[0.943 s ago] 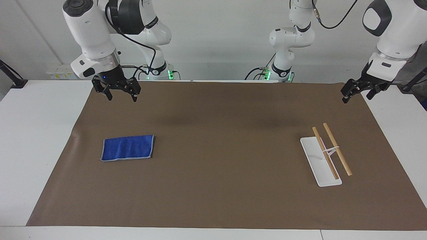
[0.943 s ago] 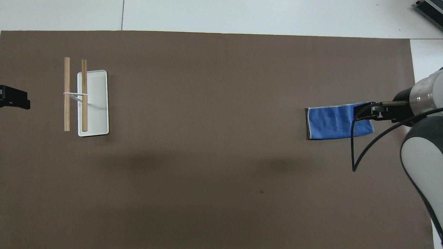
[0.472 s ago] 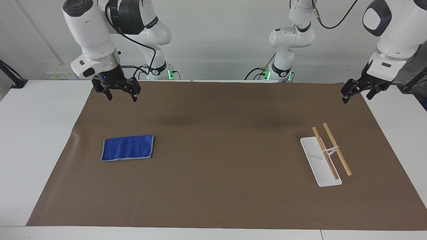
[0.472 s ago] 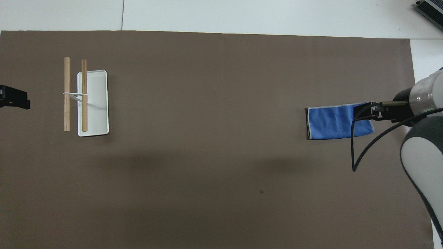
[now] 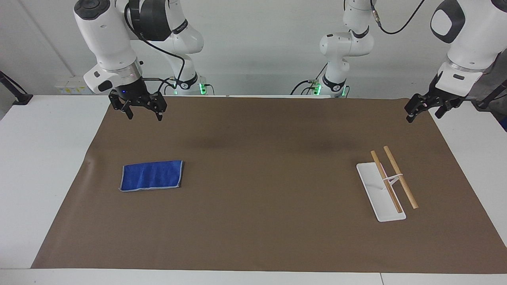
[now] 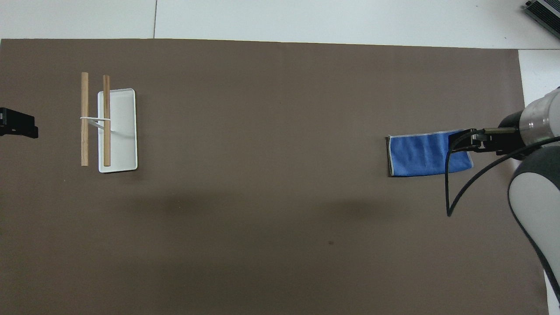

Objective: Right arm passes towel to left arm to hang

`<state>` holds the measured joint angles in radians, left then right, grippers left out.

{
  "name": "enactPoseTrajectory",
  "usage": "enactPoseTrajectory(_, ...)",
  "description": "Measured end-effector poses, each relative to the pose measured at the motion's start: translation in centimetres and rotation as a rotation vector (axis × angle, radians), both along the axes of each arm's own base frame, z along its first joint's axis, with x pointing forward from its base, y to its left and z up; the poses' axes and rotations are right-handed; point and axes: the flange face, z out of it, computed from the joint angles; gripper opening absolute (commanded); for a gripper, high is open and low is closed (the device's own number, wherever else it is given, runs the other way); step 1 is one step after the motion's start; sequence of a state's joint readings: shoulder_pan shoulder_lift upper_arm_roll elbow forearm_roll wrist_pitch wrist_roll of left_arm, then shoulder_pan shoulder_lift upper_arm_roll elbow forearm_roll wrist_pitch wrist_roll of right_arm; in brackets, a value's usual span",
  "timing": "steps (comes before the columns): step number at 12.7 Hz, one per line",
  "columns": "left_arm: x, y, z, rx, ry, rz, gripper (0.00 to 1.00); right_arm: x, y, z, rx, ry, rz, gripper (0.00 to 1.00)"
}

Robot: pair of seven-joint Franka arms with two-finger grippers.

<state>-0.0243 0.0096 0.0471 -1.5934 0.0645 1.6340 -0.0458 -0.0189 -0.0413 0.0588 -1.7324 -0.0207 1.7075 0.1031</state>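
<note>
The blue towel (image 5: 151, 175) lies flat on the brown mat toward the right arm's end of the table; it also shows in the overhead view (image 6: 426, 154). My right gripper (image 5: 143, 114) is open and empty, well above the mat and apart from the towel. In the overhead view my right gripper (image 6: 474, 142) covers the towel's outer end, with its black cable looping across it. My left gripper (image 5: 423, 113) waits open and empty in the air over the mat's edge at the left arm's end; only its tip (image 6: 19, 124) shows in the overhead view.
A white rack base (image 5: 374, 186) with two wooden bars (image 5: 400, 182) stands toward the left arm's end; it also shows in the overhead view (image 6: 122, 131). The brown mat (image 5: 257, 206) covers most of the white table.
My right arm has shifted very slightly. The towel, the rack and the left arm have not moved.
</note>
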Motion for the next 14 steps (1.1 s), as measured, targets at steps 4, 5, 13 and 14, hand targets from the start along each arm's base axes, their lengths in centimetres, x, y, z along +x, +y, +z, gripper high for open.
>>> enactPoseTrajectory(4,0.0,0.0,0.0,0.0,0.0,0.0,1.0,0.0,0.0,0.0,0.0,0.0,0.0,1.0)
enactPoseTrajectory(5,0.0,0.0,0.0,0.0,0.0,0.0,1.0,0.0,0.0,0.0,0.0,0.0,0.0,1.0)
enactPoseTrajectory(13,0.0,0.0,0.0,0.0,0.0,0.0,1.0,0.0,-1.8,0.0,0.0,0.0,-0.033,1.0)
enactPoseTrajectory(14,0.0,0.0,0.0,0.0,0.0,0.0,1.0,0.1,-2.3,-0.1,0.001,-0.002,-0.042,1.0)
